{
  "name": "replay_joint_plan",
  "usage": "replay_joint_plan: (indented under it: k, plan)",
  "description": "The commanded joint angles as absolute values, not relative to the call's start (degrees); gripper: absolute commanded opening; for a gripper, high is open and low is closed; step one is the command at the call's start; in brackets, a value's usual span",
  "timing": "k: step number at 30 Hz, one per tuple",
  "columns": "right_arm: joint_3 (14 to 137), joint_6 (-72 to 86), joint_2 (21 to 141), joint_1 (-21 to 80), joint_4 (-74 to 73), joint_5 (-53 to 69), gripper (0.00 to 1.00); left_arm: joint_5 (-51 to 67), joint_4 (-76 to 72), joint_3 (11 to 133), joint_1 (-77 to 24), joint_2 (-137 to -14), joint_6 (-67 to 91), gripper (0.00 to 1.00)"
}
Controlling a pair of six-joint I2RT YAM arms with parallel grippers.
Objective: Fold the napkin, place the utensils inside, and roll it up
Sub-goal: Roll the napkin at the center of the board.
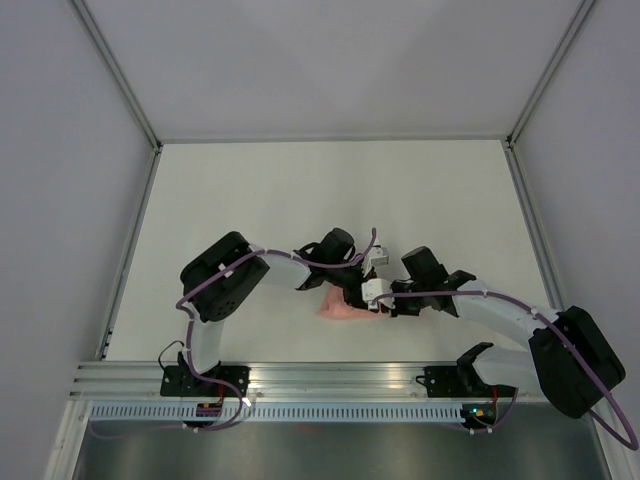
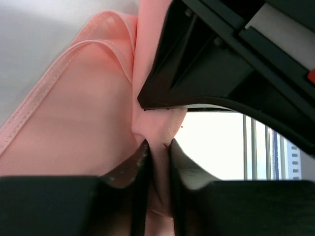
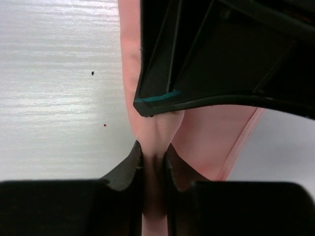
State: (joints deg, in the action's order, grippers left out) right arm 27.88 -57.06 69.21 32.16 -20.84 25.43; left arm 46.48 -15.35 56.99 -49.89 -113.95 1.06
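The salmon-pink napkin (image 1: 343, 309) hangs bunched between my two grippers near the table's front middle. My left gripper (image 1: 362, 290) is shut on a fold of the napkin (image 2: 74, 128), the cloth pinched between its fingertips (image 2: 141, 152). My right gripper (image 1: 378, 296) is shut on the same bunched napkin (image 3: 206, 132) from the other side, its fingertips (image 3: 135, 157) squeezing the cloth. The two grippers sit almost touching, each filling the top of the other's wrist view. The fork is hidden or out of view.
A white tabletop (image 1: 330, 200) with grey walls on three sides. A metal rail (image 1: 330, 380) runs along the near edge by the arm bases. Both arms reach in toward the front middle.
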Motion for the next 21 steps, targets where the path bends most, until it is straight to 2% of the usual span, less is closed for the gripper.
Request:
replay_joint_plan:
  k: [1,7,13,21]
  plan:
    - [27.8,-57.5,71.1,32.3,-19.5,23.2,0.14,42.1,-12.9,53.4,-48.7,-115.1,3.1,0.28]
    - [30.2,-58.5,74.2,32.3,-23.0,23.4,0.01,41.2,-20.5,49.7,-45.8,-110.8,6.5,0.39]
    - [33.1,-59.5,78.4,32.3,-26.5,23.7,0.0,42.3,-25.6,47.6,-42.6,-106.4,10.4,0.44]
    - [38.3,-60.3,86.6,32.3,-30.8,24.8,0.0,39.1,-33.5,42.4,-38.1,-99.6,15.5,0.44]
